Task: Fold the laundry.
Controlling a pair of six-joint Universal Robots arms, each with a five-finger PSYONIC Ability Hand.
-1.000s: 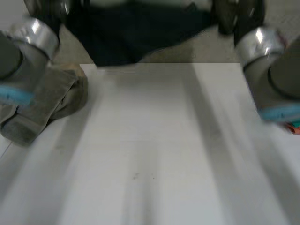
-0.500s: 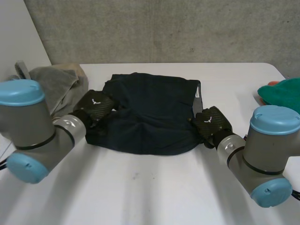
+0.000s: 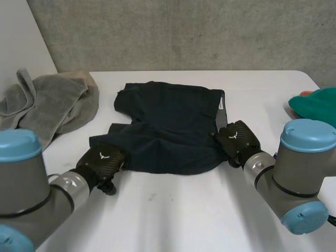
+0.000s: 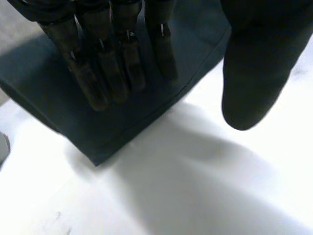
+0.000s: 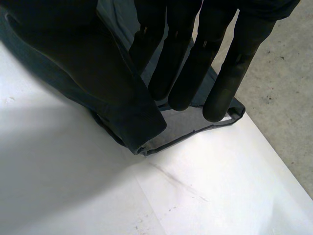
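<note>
The white surface (image 3: 173, 210) carries dark shorts (image 3: 168, 126) spread flat at its middle, with a grey towel heap (image 3: 52, 105) to the left and a teal cloth (image 3: 312, 105) at the right edge. The left robot hand (image 3: 101, 160) holds straight fingers (image 4: 102, 63) over the shorts' near left corner, thumb apart, gripping nothing. The right robot hand (image 3: 236, 137) hangs straight-fingered over the near right edge (the cloth still pinched there). A careless close could catch only the top layer, or bunch the cloth and skew the fold.

The right robot hand (image 3: 238, 138) hides part of the shorts (image 3: 168, 128); the teal item (image 3: 315, 107) is cut off.
</note>
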